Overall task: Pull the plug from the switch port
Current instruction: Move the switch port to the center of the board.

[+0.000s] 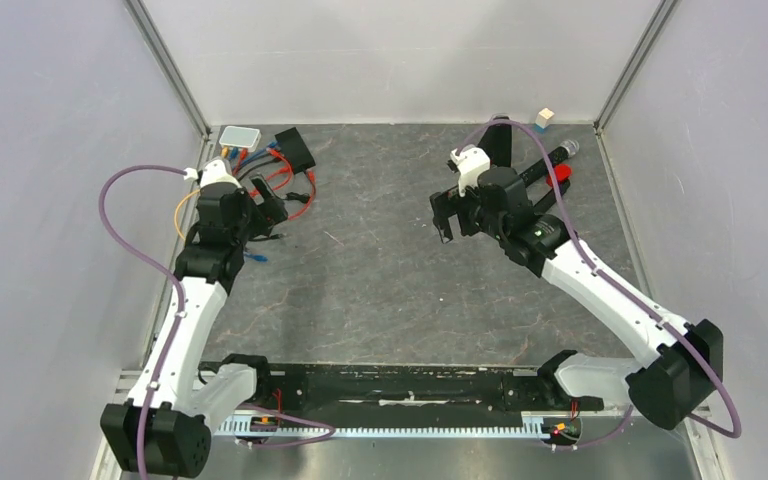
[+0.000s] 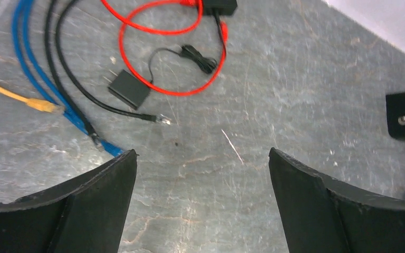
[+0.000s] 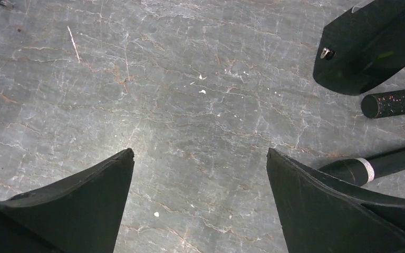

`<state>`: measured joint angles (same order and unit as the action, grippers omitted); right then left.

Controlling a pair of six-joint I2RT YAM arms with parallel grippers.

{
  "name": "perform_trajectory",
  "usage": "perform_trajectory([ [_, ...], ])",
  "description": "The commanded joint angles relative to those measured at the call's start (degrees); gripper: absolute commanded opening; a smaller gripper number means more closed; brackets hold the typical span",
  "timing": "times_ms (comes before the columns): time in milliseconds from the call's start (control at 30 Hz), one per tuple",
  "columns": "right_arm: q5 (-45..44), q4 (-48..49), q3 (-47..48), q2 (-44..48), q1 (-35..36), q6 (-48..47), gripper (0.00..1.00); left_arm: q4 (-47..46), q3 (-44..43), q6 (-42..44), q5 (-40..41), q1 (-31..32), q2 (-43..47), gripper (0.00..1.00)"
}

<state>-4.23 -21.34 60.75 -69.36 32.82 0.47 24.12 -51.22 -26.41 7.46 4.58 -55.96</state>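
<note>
so far: nothing pulled, as i read it. no plug in either gripper, job looks barely begun
left gripper (image 2: 201,153): jaws spread wide, nothing between them, hanging over the table (image 2: 295,79) just short of the cable tangle
right gripper (image 3: 199,150): also wide apart and empty, over bare stone mid-right, well apart from the switch
switch (image 1: 295,150): black box at the far left of the table, just beyond the left gripper. the left wrist view catches only a corner of it at its top edge
red cable (image 2: 175,93): loops on the table and runs up to the switch. looks like the seated one, so my guess for the target
loose bits: yellow plug (image 2: 45,105), blue leads (image 2: 111,147) and a black power adapter (image 2: 129,88) lie free beside the red loop
left to do: all of it, i'd say. bring the left gripper up to the switch, close on the plug body, pull straight out of the port
hidden: the port face shows in no view, so can't confirm which plug is seated or how many
cut off: dark block at the right edge of the left wrist view, can't tell what it is
hard to make out: in the top view the cables at the switch are too small to trace to a port
</note>
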Motion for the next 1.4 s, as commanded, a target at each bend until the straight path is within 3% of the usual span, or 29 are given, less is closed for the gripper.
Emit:
perform_trajectory([
  [0,-5.25,3.23,3.64,-0.77,2.03,2.91,0.98,1.52,-3.4,-4.16,8.78,-0.27,3.35,1.0],
  [100,-5.14,4.65,4.35,-4.54,4.69,3.8,0.98,3.65,-3.79,-4.04,8.38,-0.27,3.7,1.0],
  [233,-9.84,4.9,8.11,-12.51,9.61,4.78,0.98,4.93,-2.88,-0.52,-0.13,-0.25,4.7,1.0],
  [400,-13.14,4.99,16.41,-23.58,12.73,7.78,0.98,7.12,-2.24,1.93,-1.38,-0.27,5.71,1.0],
  [833,-4.89,11.06,38.45,-49.89,16.55,11.71,0.99,8.85,1.83,2.11,3.43,-0.25,11.81,1.0],
  [1067,2.63,17.31,45.83,-61.19,17.46,14.13,0.86,5.84,5.96,-1.77,5.84,-0.27,16.97,1.0],
  [1167,2.14,17.12,43.82,-60.56,17.54,15.83,0.9,4.29,7.26,-1.27,3.62,-0.21,17.56,1.0],
  [1367,0.25,25.68,22.44,-46.5,17.57,16.18,0.93,5.88,6.13,-0.83,0.69,-0.23,13.63,1.0],
])
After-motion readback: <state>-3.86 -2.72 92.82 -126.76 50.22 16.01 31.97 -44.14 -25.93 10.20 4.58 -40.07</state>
